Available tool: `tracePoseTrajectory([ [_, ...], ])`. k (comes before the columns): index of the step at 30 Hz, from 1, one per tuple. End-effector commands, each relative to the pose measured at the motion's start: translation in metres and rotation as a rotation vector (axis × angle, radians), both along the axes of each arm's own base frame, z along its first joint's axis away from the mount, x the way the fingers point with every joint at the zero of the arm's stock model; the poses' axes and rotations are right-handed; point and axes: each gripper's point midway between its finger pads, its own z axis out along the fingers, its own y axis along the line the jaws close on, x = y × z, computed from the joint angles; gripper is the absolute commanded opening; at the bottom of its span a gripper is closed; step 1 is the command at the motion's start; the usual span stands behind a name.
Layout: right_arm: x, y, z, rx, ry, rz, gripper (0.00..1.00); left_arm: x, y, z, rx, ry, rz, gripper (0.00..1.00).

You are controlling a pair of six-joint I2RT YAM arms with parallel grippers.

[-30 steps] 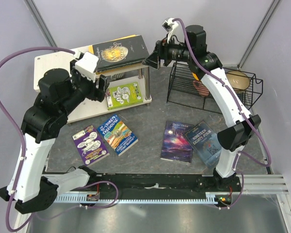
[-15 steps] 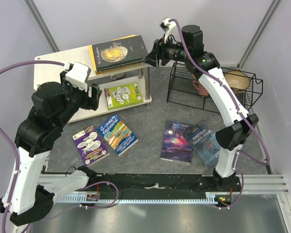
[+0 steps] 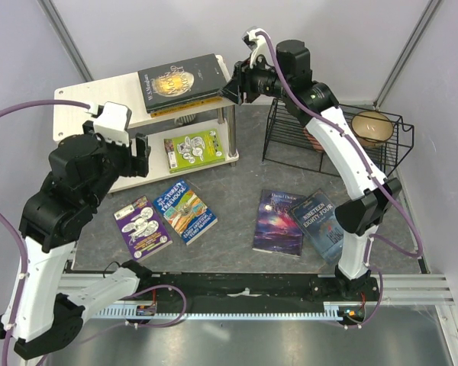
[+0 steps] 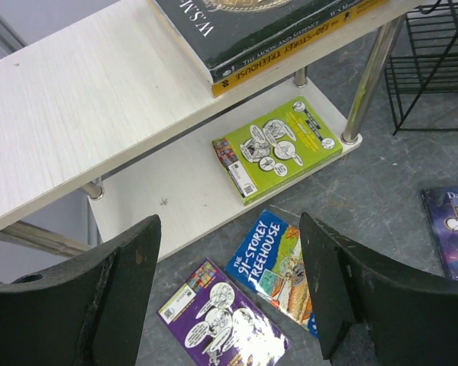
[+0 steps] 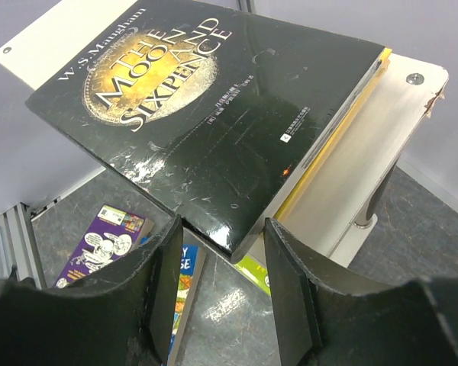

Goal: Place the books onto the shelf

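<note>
While the left end effector (image 4: 229,225) hangs with jaws apart, the right end effector (image 5: 223,229) flanks a corner of the black book (image 5: 198,114) atop the shelf (image 3: 84,103); whether it is clamped, I cannot tell.

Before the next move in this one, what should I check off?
1. Left gripper open, empty: ok.
2. Right gripper gripping The Moon and Sixpence: cannot tell; jaws straddle its corner.
3. That book flat on the yellow book, shelf top: ok.
4. Lime-green book on lower board: ok.
5. All books shelved: not ok; four lie on the table.
</note>
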Motion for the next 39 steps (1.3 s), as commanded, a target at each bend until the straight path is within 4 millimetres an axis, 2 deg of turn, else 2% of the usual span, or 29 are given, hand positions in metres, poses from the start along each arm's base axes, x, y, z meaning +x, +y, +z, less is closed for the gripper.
tracePoseTrajectory([
  [1, 0.005, 0.004, 0.017, 0.010, -0.064, -0.030, 0.53, -0.001, 0.010, 0.009, -0.048, -0.011, 0.074, 0.80],
  [9, 0.013, 0.004, 0.014, -0.004, -0.075, -0.074, 0.49, -0.001, 0.014, 0.004, -0.066, -0.001, 0.114, 0.81],
  [18, 0.013, 0.009, 0.015, -0.010, -0.086, -0.078, 0.46, 0.005, 0.013, -0.002, -0.062, 0.004, 0.125, 0.81],
  [23, 0.009, 0.009, 0.017, -0.012, -0.090, -0.073, 0.48, 0.030, 0.004, 0.006, -0.058, -0.040, 0.137, 0.83],
  [24, 0.008, 0.009, 0.018, -0.012, -0.093, -0.073, 0.48, 0.042, -0.003, 0.000, -0.045, -0.020, 0.137, 0.83],
  [26, 0.007, 0.008, 0.019, -0.013, -0.097, -0.076, 0.49, 0.053, -0.006, 0.009, -0.025, -0.038, 0.130, 0.83],
  [31, 0.005, 0.006, 0.021, -0.015, -0.102, -0.073, 0.49, 0.090, -0.015, 0.012, -0.032, -0.007, 0.114, 0.83],
  [34, 0.004, 0.006, 0.023, -0.013, -0.104, -0.071, 0.50, 0.101, -0.013, 0.011, -0.041, 0.026, 0.116, 0.81],
  [39, 0.005, 0.008, 0.021, -0.012, -0.101, -0.068, 0.50, 0.107, -0.014, 0.008, -0.054, 0.056, 0.102, 0.76],
])
